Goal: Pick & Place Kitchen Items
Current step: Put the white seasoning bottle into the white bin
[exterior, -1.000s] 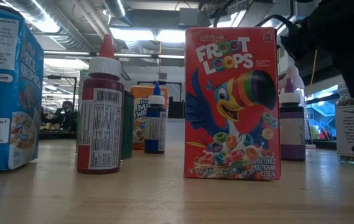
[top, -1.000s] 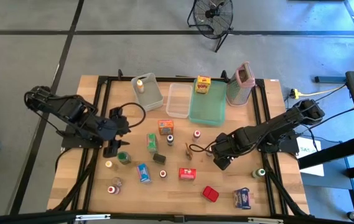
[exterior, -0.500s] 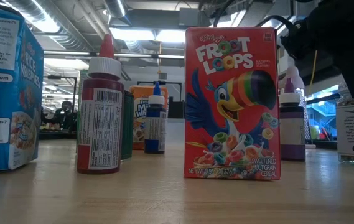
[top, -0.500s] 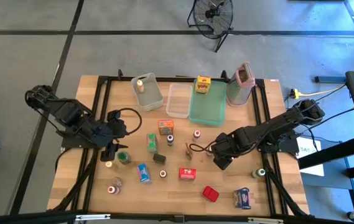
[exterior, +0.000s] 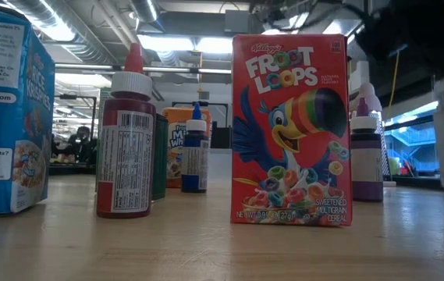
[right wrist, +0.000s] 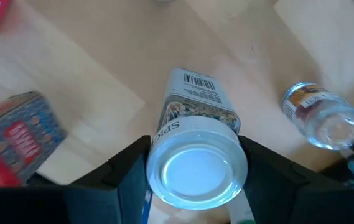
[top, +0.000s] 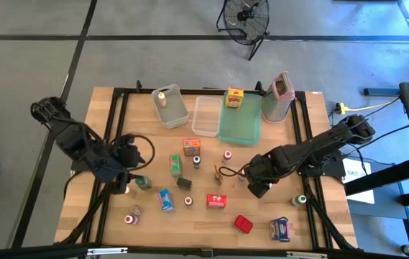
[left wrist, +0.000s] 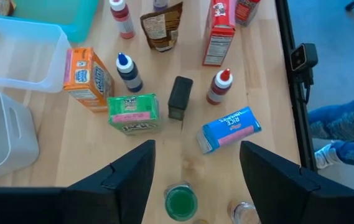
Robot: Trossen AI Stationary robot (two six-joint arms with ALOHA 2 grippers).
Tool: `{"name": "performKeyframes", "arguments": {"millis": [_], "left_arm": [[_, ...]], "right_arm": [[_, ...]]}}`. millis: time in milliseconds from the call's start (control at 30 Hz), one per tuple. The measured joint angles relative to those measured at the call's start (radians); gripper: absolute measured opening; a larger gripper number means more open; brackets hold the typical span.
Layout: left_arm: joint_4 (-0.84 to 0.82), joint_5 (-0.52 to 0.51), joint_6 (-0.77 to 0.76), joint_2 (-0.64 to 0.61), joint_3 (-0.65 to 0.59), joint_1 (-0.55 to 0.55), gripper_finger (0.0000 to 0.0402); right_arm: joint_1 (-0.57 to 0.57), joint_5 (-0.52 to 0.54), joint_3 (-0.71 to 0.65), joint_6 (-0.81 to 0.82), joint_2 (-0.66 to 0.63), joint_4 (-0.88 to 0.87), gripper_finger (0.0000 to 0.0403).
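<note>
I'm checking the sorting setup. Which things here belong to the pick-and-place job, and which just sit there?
Job items:
spice jar, in the right gripper
green-capped jar
Froot Loops box
Rice Krispies box
orange box

Bystanders:
teal tray
clear bins
pink-rimmed container
fan

Froot Loops box (exterior: 290,129), red-capped bottle (exterior: 126,140)

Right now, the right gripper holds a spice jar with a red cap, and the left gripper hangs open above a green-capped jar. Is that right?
Not quite: the cap is white, not red. The right wrist view shows the right gripper with its fingers on either side of the spice jar, whose cap is white. The rest stands: the left gripper hangs open above the green-capped jar.
</note>
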Motion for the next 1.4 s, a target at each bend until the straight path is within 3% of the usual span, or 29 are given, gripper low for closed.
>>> {"name": "performKeyframes", "arguments": {"millis": [300,500,733,1033,1233,1400], "left_arm": [[-0.008,-0.010,0.007,0.000,0.000,-0.011,0.0229],[-0.013,-0.017,0.018,0.000,0.000,-0.011,0.0229],[-0.023,-0.024,0.003,0.000,0.000,-0.012,0.0228],[-0.055,-0.038,-0.080,-0.001,0.000,-0.010,0.0229],[-0.056,-0.071,-0.122,-0.008,0.000,0.012,0.0230],[-0.053,-0.079,-0.190,-0.021,0.000,0.032,0.0228]], "right_arm": [[-0.012,0.002,0.290,-0.013,0.000,-0.326,0.0213],[-0.063,0.128,0.498,-0.102,-0.001,-0.377,0.0213],[-0.224,0.232,0.605,-0.351,0.008,-0.339,0.0213],[-0.469,0.202,0.606,-0.830,0.092,-0.169,0.0213],[-0.615,0.141,0.607,-1.120,0.199,-0.039,0.0213],[-0.697,0.143,0.659,-1.310,0.313,-0.028,0.0213]]}}
